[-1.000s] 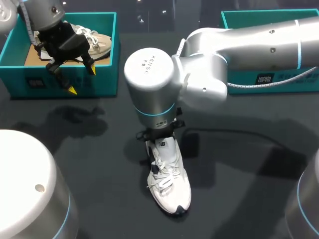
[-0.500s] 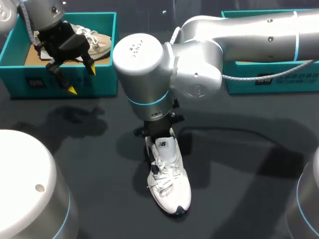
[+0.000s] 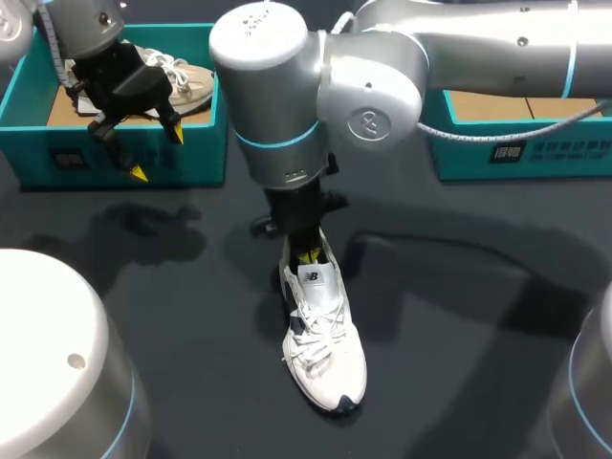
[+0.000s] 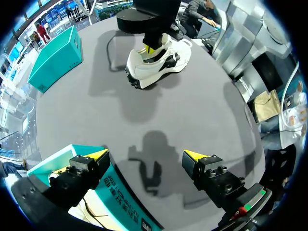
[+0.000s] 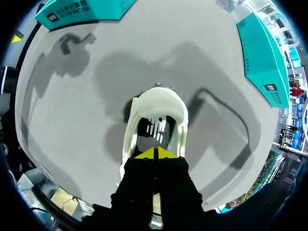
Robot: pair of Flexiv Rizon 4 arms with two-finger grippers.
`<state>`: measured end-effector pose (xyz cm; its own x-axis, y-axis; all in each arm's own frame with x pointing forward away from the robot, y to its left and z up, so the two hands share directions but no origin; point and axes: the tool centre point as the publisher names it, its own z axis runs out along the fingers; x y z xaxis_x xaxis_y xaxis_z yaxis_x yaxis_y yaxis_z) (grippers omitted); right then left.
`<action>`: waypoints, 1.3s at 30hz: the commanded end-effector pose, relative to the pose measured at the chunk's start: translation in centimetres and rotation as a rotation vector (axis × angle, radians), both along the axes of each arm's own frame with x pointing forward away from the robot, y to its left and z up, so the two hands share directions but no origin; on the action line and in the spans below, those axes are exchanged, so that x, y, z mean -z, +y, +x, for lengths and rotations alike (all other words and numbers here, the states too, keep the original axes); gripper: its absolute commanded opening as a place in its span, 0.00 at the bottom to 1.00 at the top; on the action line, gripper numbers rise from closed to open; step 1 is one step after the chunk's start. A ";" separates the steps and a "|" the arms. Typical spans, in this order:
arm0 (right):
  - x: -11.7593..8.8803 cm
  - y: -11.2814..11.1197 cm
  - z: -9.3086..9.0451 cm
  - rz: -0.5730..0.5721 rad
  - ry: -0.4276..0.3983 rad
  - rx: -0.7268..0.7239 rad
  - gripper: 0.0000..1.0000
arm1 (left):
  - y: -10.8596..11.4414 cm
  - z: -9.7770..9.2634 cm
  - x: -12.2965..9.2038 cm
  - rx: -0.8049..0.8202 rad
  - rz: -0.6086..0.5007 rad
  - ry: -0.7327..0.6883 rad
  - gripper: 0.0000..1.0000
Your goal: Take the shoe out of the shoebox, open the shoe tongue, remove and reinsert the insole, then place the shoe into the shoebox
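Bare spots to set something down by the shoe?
Bare table between the white shoe and the left shoebox, and from the shoe to the right shoebox. Crowded at the shoe's heel, under the right tool.

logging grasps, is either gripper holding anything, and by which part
Nothing visibly held. The left gripper is open and empty. The right gripper is shut, tips together, at the opening of the white shoe, nothing between them.

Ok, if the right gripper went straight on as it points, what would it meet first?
Likely the inside of the white shoe: the right gripper points down into its opening, just behind the tongue. Depth is unclear.
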<state>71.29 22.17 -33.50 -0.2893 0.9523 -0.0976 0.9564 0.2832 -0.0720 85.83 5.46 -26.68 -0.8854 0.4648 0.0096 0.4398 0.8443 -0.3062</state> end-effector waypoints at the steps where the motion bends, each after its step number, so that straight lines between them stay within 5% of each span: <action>1: 0.2 -0.1 0.2 0.013 0.033 -0.003 0.12 | 0.0 0.0 0.0 0.001 0.003 0.000 1.00; 10: 0.1 0.2 -0.7 0.010 0.088 -0.009 0.35 | 0.0 0.0 0.0 0.001 0.003 0.000 1.00; 24: 0.8 0.1 -1.6 0.024 0.128 -0.003 0.44 | 0.0 0.0 0.0 0.001 0.003 0.000 1.00; 26: 0.8 0.1 -1.8 0.025 0.133 0.000 0.51 | 0.0 0.0 0.0 0.001 0.003 0.000 1.00; 30: 0.7 0.2 -2.1 0.023 0.142 0.006 0.85 | 0.0 0.0 0.0 0.001 0.003 0.000 1.00; 39: 0.9 0.1 -2.8 0.025 0.162 0.024 1.00 | 0.0 0.0 0.0 0.001 0.003 0.000 1.00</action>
